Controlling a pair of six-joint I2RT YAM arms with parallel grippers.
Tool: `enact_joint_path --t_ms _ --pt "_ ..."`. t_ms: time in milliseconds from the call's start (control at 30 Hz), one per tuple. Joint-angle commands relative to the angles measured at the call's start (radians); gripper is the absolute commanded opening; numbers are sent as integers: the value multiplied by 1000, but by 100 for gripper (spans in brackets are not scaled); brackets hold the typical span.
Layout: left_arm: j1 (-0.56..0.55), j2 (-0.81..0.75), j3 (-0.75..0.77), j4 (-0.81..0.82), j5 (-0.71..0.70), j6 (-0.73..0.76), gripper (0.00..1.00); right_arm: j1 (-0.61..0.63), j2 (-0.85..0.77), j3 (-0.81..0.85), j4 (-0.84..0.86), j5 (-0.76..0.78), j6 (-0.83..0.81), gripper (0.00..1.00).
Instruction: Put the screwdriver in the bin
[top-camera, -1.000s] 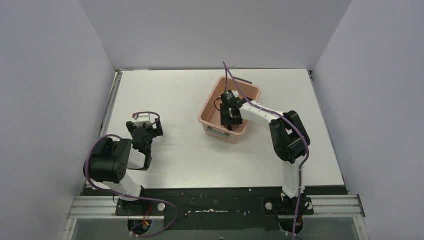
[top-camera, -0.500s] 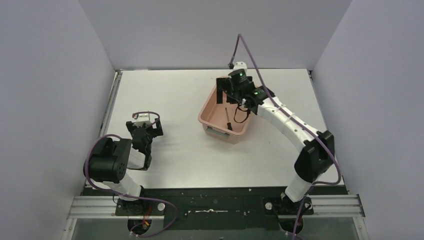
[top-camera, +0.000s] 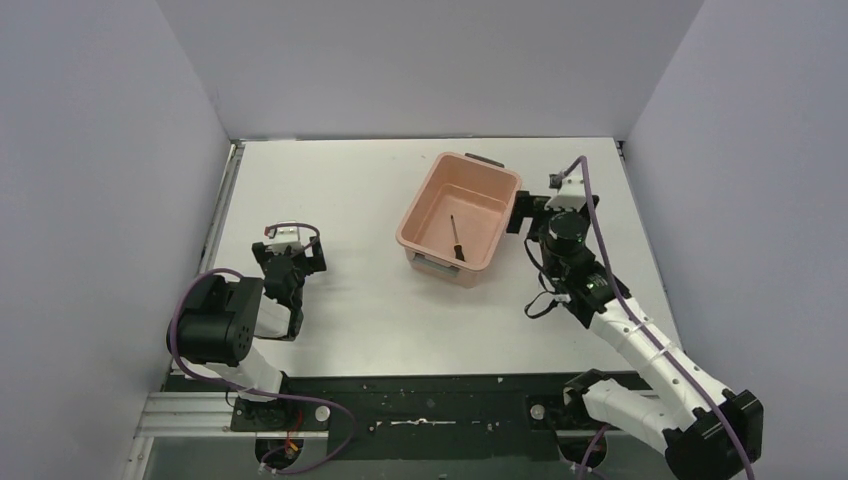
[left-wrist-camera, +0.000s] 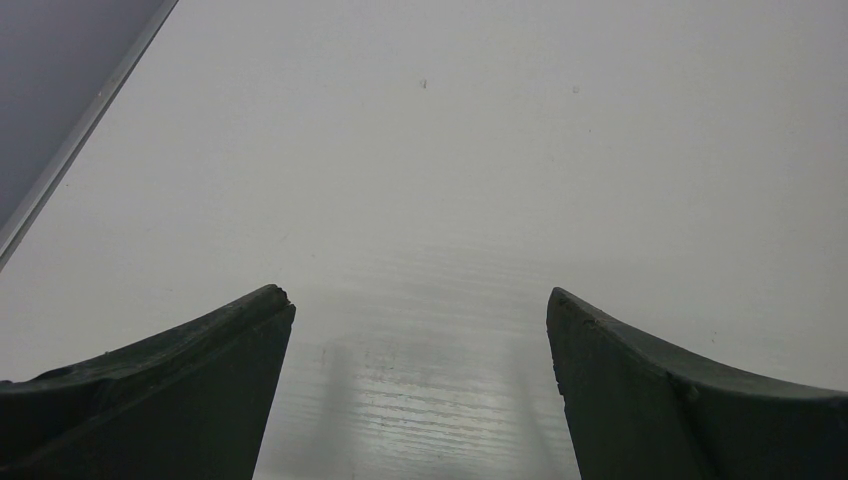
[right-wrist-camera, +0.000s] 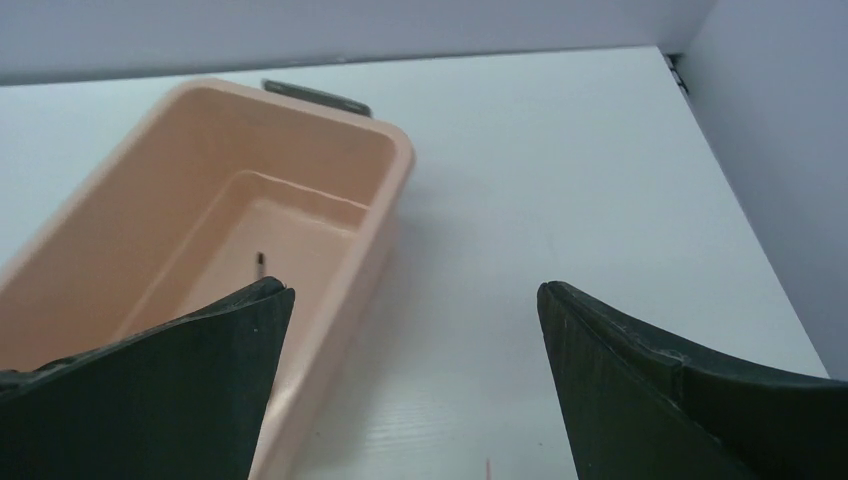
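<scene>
The screwdriver (top-camera: 455, 240) lies flat on the floor of the salmon-pink bin (top-camera: 432, 197), toward its near end, and nothing touches it. In the right wrist view only a short dark end of the screwdriver (right-wrist-camera: 260, 263) shows above my left finger, inside the bin (right-wrist-camera: 392, 152). My right gripper (top-camera: 548, 207) hangs open and holds nothing, just right of the bin's right wall; between its fingers is bare table (right-wrist-camera: 412, 300). My left gripper (top-camera: 290, 252) rests open over bare table at the left (left-wrist-camera: 420, 300), far from the bin.
A dark grey handle (top-camera: 487, 158) sits on the bin's far short end. Grey walls close the table on the left, back and right. A metal rail (top-camera: 225, 200) runs along the left edge. The right wall's corner (right-wrist-camera: 680, 70) is near my right gripper.
My right gripper let go of the screwdriver inside the bin, rose over its far end, then swung out to the bin's right side. The screwdriver stays in the bin. The left arm has not moved.
</scene>
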Motion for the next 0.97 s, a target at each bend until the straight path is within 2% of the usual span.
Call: enact_joint_path --t_ms 0,167,367,933 --pt "7 -13 6 30 10 8 97 -71 -76 -211 229 97 -6 100" --pt "7 -14 6 30 10 7 97 -77 -130 -449 373 172 -27 100" --pt "7 -14 6 30 10 8 97 -79 -147 -645 539 159 -34 100" --pt "8 -11 9 24 16 7 97 -82 -127 -637 539 117 -36 100"
